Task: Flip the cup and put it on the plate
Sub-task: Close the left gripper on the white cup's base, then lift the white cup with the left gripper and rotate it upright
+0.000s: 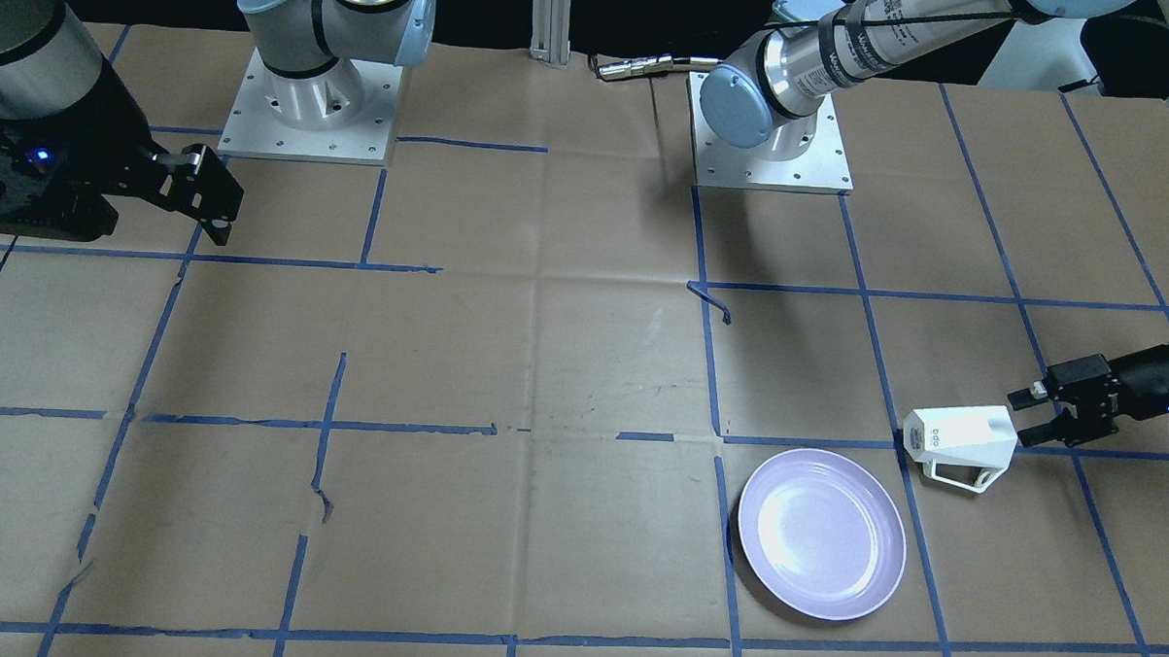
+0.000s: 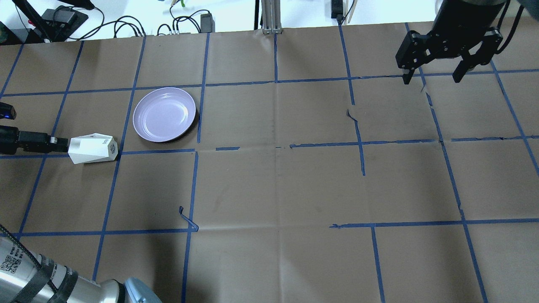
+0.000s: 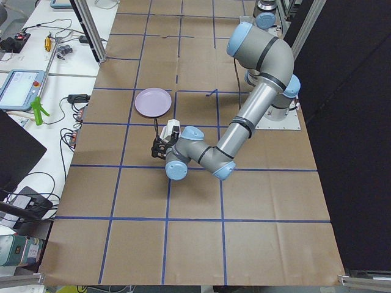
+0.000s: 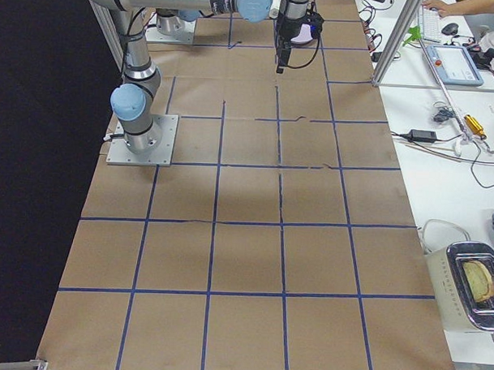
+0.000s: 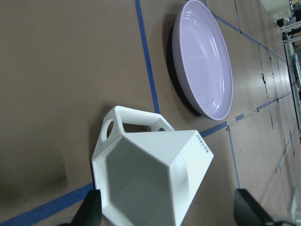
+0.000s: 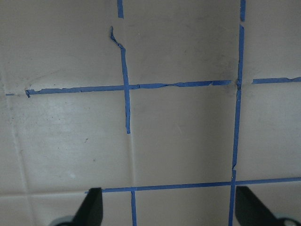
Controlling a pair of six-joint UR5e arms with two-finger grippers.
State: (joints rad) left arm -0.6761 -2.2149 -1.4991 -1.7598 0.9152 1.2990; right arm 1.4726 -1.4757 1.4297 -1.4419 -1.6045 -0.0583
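The cup (image 1: 960, 439) lies on its side on the bench (image 1: 544, 366), just beside the plate (image 1: 823, 536) but not touching it. Its lettered base (image 1: 935, 440) points toward the middle of the bench and its open mouth points at my left jaws. I judge it rigid, fairly light and brittle, with a glossy skin that will slide under a weak pinch. The body tapers toward the base, so a squeeze on the slanted walls could squirt it forward. I would take hold near the wide rim across two opposing flat facets, keeping clear of the angular handle (image 5: 136, 123), which juts out on the plate side.

My left jaws stand wide open, level with that rim and holding nothing. In the wrist view one fingertip (image 5: 91, 209) sits right against the rim's edge, and the other is well apart from the cup. My right jaws hang open and empty, high over the far end of the bench.

The wrist view cuts both fingertips off at its lower edge, so I cannot tell whether the near one truly touches the rim. The facet the cup rests on is hidden. In the left side view my own forearm and wrist cover much of the cup. The right side view does not show it at all.
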